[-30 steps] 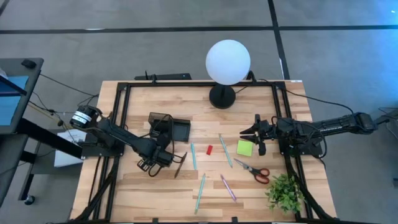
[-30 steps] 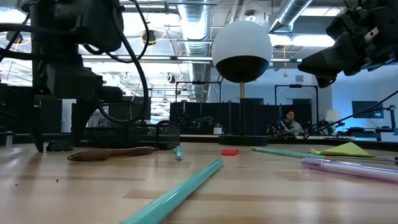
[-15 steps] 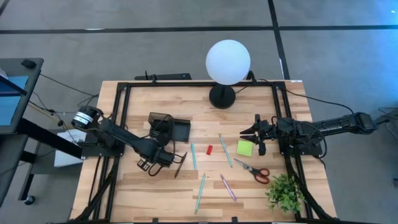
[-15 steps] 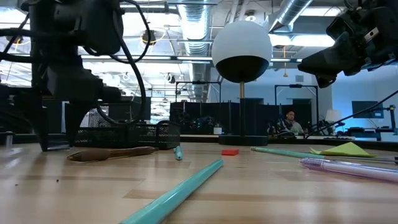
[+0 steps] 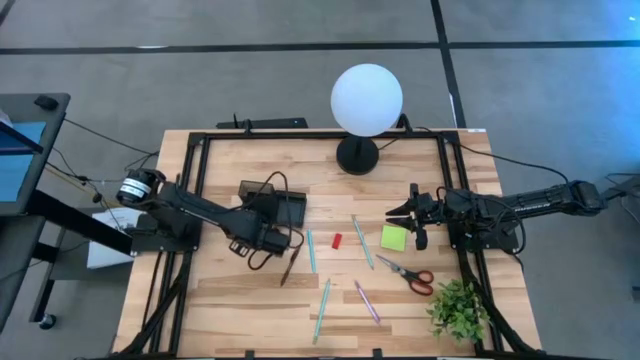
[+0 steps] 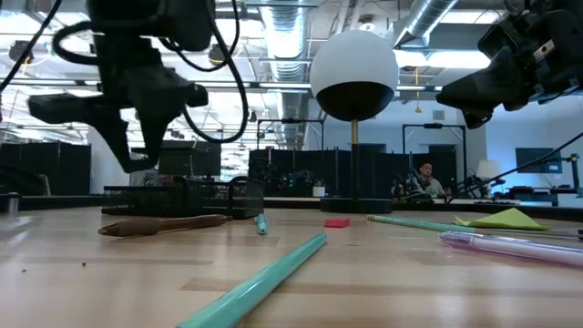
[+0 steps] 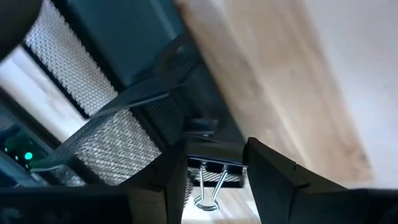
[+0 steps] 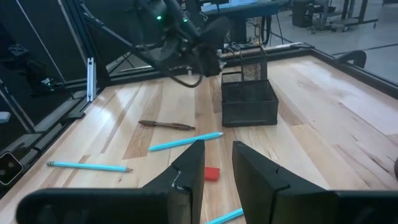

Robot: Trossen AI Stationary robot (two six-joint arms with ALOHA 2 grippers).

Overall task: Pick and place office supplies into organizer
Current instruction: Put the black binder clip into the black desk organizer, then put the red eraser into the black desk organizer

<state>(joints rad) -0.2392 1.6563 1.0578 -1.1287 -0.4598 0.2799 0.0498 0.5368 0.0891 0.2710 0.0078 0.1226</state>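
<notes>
My left gripper (image 7: 214, 163) is shut on a small black clip (image 7: 214, 168) and hangs above the table just near of the black mesh organizer (image 5: 285, 208); it also shows in the high view (image 5: 260, 245). My right gripper (image 5: 398, 213) is open and hovers at the far edge of the lime-green sticky pad (image 5: 393, 237). On the wood lie the red-handled scissors (image 5: 408, 274), a tiny red block (image 5: 337, 240), a brown pen (image 5: 290, 265), teal pens (image 5: 310, 250), a green pen (image 5: 362, 242) and a pink pen (image 5: 366, 300). My left gripper pinches the clip's black body (image 7: 217, 165) between its two fingers (image 7: 163, 180). The clip's wire handles (image 7: 208, 194) stick back between the fingers toward the wrist. The clip is lifted clear of the table, with the organizer's mesh wall (image 7: 118, 146) right behind it.
A white globe lamp (image 5: 367, 98) stands at the far middle, a green plant (image 5: 458, 308) at the near right corner, a black bar device (image 5: 270, 123) past the far edge. Black frame rails (image 5: 190, 180) run along the table's sides. A person (image 6: 424, 178) sits far behind.
My left gripper has risen from the tabletop and moved toward the far edge, up to the organizer, turning as it went. The dark clip that lay at its fingers on the wood has been lifted clear. The right arm has kept still.
</notes>
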